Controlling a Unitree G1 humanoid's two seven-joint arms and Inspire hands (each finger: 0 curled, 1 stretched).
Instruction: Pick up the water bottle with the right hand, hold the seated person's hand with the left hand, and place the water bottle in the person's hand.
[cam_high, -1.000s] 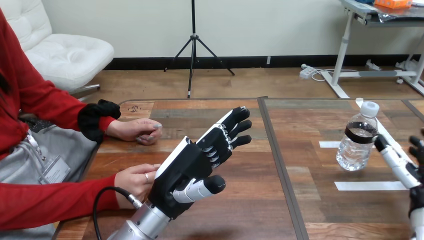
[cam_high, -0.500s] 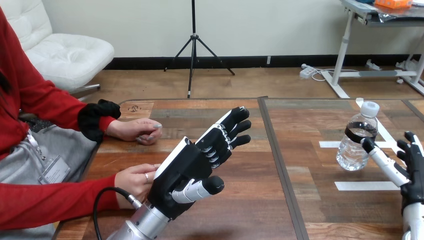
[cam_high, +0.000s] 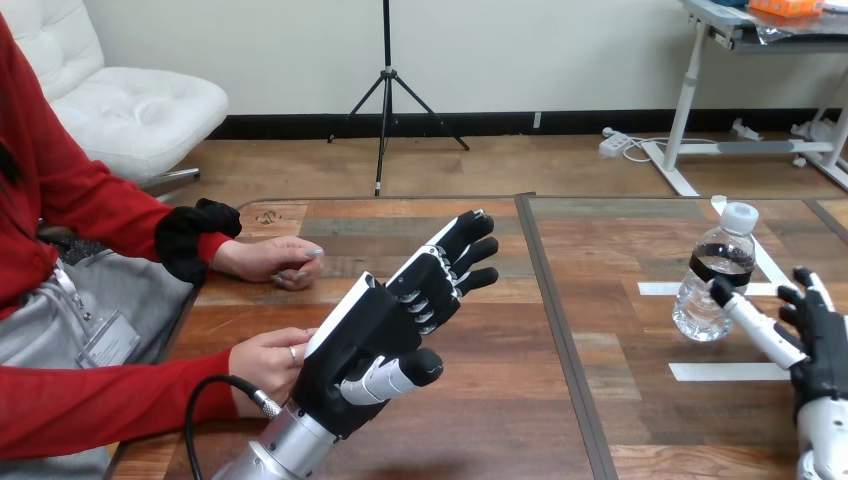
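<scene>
- The left hand (cam_high: 362, 338) stands nearest, raised over the table (cam_high: 490, 410) on its silver forearm. Its fingers are straight and spread and its thumb sticks out, so it grips nothing.
- The person's nearer hand (cam_high: 266, 364) lies just beside the left hand, against its white back. Whether the two touch I cannot tell, but no finger or thumb curls round the person's hand. By my reading, that hold is not yet made.
- The right hand (cam_high: 815, 345) comes up at the near right corner, released, with its fingers fanned out. Its thumb points at the water bottle, and the thumb tip reaches the bottle's lower right side. Contact there is too close to call.
- A white tape strip (cam_high: 725, 371) lies flat on the table between the right hand and the bottle's base.
- The water bottle (cam_high: 708, 292) stands upright on the table's right half, cap on, just past the thumb. It is not yet lifted or gripped.
- The person's farther hand (cam_high: 268, 258) rests on the table's left edge, well apart from both robot hands.
- I judge the task to be at an early stage. The grasp, the lift, the holding of the person's hand and the handover across the table all remain.
</scene>
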